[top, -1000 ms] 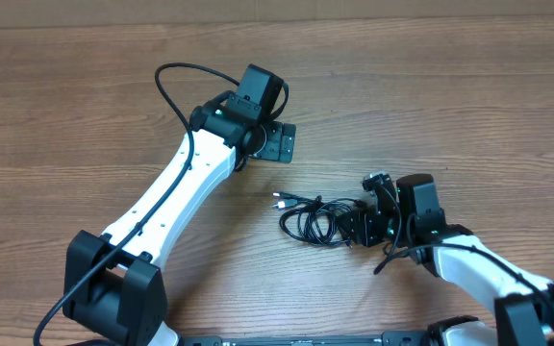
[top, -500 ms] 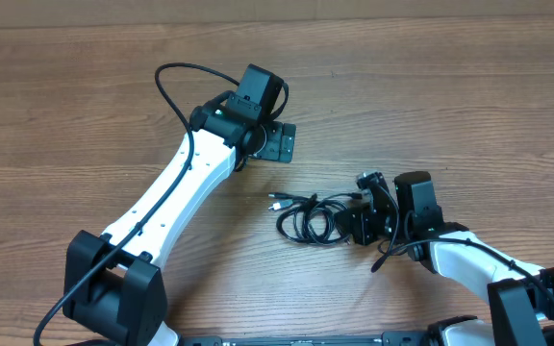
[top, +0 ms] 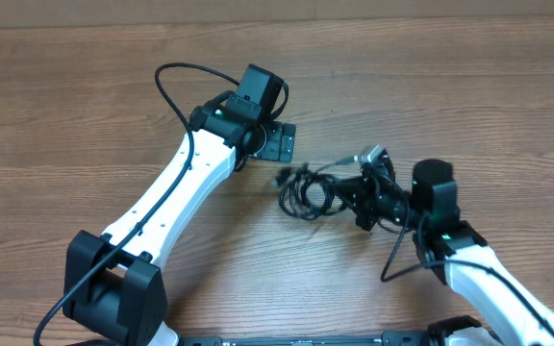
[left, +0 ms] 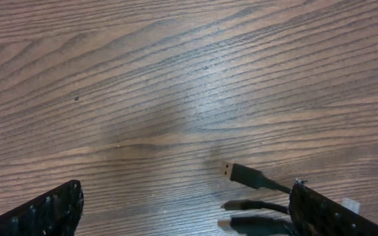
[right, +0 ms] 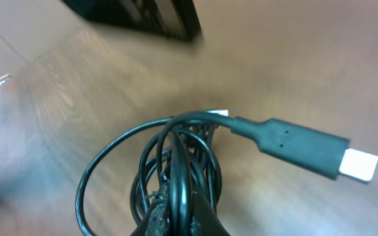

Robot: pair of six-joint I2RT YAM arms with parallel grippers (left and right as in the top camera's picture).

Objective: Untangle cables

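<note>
– Two arms at the table: which one has the cables?
– The right one. The right gripper is clamped shut on the right side of the bundle. From its wrist camera the fingers meet at the bottom edge, with several black loops pinched between them.
– Where does the bundle sit?
– Near the middle of the table, between the two grippers, wound in a small tangled coil. Whether it touches the wood or hangs just above it, I cannot tell.
– Any loose ends?
– One long plug with a pale tip sticks out to the right of the coil in the right wrist view. On the other side, the left wrist view shows a USB plug over the wood, metal end pointing left, with two more dark ends just below it.
– And the left gripper?
– Spread wide, holding nothing. It sits just up and left of the coil, apart from it, and its right finger is beside the cords.
</note>
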